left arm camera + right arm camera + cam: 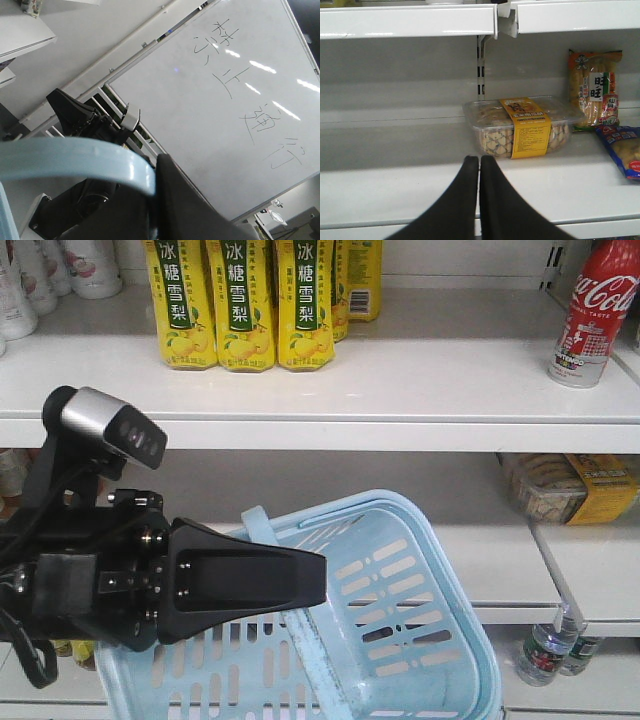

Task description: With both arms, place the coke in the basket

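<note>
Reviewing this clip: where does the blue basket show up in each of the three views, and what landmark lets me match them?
Front view: the basket fills the lower centre, tilted, in front of the lower shelves.
Left wrist view: only its handle shows, a pale blue band across the lower left.
Right wrist view: not in it.
Landmark: the yellow-labelled snack box, mid-right in the front view and at the centre of the right wrist view; the left wrist view lacks it.

Coke (598, 310) cap is getting cropped by the top edge. Basket (400, 590) bottom is running off frame, its left side hiding behind the left gripper (320, 585). In the left wrist view the handle (75, 160) is blurring, its end disappearing behind a dark finger.
</note>
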Tool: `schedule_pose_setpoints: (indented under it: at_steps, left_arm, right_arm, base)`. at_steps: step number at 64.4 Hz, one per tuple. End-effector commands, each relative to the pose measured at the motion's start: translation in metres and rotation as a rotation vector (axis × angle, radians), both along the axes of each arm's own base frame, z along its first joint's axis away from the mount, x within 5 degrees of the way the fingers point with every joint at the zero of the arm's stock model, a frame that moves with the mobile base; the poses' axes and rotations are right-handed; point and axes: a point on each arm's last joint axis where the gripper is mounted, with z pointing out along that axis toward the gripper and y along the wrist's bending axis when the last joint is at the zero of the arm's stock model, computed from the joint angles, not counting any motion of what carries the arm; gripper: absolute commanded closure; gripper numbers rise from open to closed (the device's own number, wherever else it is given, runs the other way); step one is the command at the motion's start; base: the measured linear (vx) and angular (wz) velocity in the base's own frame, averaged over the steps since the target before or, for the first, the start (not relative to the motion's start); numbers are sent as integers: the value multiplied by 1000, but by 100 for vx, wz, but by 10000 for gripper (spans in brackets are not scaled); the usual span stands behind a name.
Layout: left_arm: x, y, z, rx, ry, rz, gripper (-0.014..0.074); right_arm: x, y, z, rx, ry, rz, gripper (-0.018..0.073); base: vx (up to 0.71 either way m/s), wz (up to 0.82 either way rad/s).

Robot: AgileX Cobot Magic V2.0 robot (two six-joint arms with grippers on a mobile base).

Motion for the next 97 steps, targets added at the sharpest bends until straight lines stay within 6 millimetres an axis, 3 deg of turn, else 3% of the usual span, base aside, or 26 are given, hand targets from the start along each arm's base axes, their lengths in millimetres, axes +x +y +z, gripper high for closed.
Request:
schedule_pose_setpoints:
  at_steps: [1, 97]
  left_arm:
    - [-18, 4, 26, -169, -36, -152, 603]
    - [-18, 4, 26, -169, -36, -152, 603]
  right_arm:
    - [0, 1, 5, -17, -75, 10, 564]
    - [0, 1, 5, -17, -75, 10, 564]
  base:
    - [3, 0]
    - [3, 0]
